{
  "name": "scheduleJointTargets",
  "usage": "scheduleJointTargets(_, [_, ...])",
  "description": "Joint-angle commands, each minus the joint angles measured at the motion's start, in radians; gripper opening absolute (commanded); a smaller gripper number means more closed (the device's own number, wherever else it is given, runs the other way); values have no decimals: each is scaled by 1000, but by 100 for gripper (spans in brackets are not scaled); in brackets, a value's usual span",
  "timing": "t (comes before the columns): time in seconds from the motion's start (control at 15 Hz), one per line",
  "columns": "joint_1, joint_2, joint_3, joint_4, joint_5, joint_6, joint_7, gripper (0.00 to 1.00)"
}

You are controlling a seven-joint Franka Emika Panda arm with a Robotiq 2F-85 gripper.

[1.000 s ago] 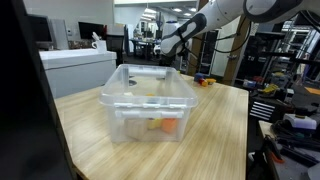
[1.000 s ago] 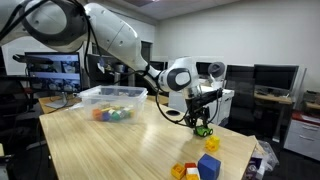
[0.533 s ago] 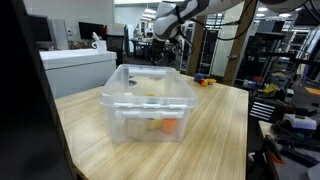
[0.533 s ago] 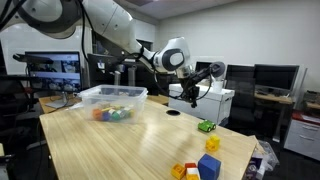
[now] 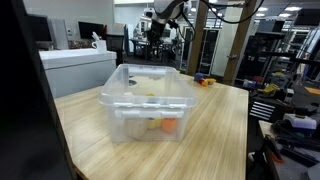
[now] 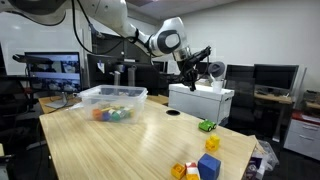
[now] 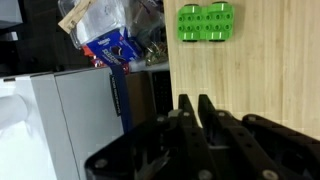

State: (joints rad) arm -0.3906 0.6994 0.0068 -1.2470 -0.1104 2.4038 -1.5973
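on the wooden table (image 6: 110, 150) a clear bin (image 6: 92, 101) held mixed coloured blocks (image 6: 111, 114), the gripper (image 7: 195, 104) hung high with its claw pressed together and empty, and the green block (image 7: 206, 22) lay at 12 o'clock in the wrist view, long axis running 9 to 3.

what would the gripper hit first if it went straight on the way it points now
Likely the wooden table near its edge, beside the green block; the gripper hangs well above it, so depth is unclear.
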Motion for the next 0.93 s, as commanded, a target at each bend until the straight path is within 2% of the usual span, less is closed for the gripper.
scheduleJointTargets(0.0, [17,27,-83,-1,4,-20,123,45])
scheduleJointTargets(0.2, [24,89,-139,23,-17,-31,249,66])
scheduleJointTargets(0.53, [29,195,-174,86,-15,-80,471,99])
scheduleJointTargets(0.87, [34,264,-167,186,-15,-141,696,100])
